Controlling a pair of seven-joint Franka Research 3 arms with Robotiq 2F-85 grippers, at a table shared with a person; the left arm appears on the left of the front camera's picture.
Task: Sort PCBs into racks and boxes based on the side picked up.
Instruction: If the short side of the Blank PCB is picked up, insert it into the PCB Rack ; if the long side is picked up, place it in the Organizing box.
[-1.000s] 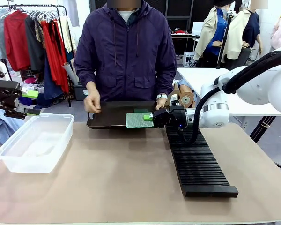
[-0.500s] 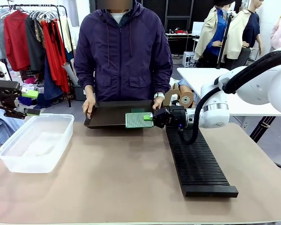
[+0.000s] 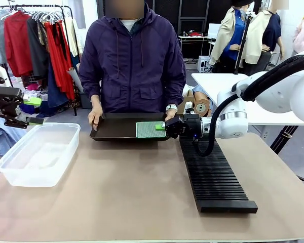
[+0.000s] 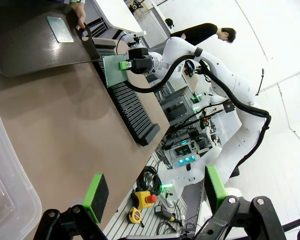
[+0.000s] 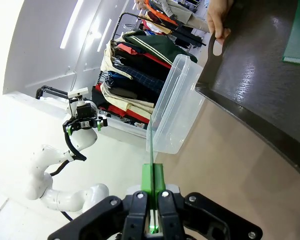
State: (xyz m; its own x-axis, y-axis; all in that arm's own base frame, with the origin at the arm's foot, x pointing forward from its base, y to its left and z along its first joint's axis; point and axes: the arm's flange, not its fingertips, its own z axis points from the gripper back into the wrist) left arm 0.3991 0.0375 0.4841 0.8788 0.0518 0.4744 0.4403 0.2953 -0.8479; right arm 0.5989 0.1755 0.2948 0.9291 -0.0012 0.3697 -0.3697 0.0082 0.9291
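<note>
Step in hand: transfer of picked board. Right hand [image 3: 164,127] clenched on edge of PCB [image 3: 150,129], pale grid face showing, above near rim of tray [image 3: 116,132] held by person. Left hand [image 4: 155,192] released, near box [image 3: 20,172]. Next move, probably: align board edge with slot in rack [image 3: 213,177].

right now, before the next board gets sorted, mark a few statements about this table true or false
1. The right gripper is shut on a PCB. True.
2. The left gripper grips a board. False: it is open with nothing between its pads.
3. The person holds the dark tray by both ends. True.
4. The clear tub stands on the robot's right. False: the box is on its left; the rack is on its right.
5. A second PCB lies flat on the dark tray. True.
</note>
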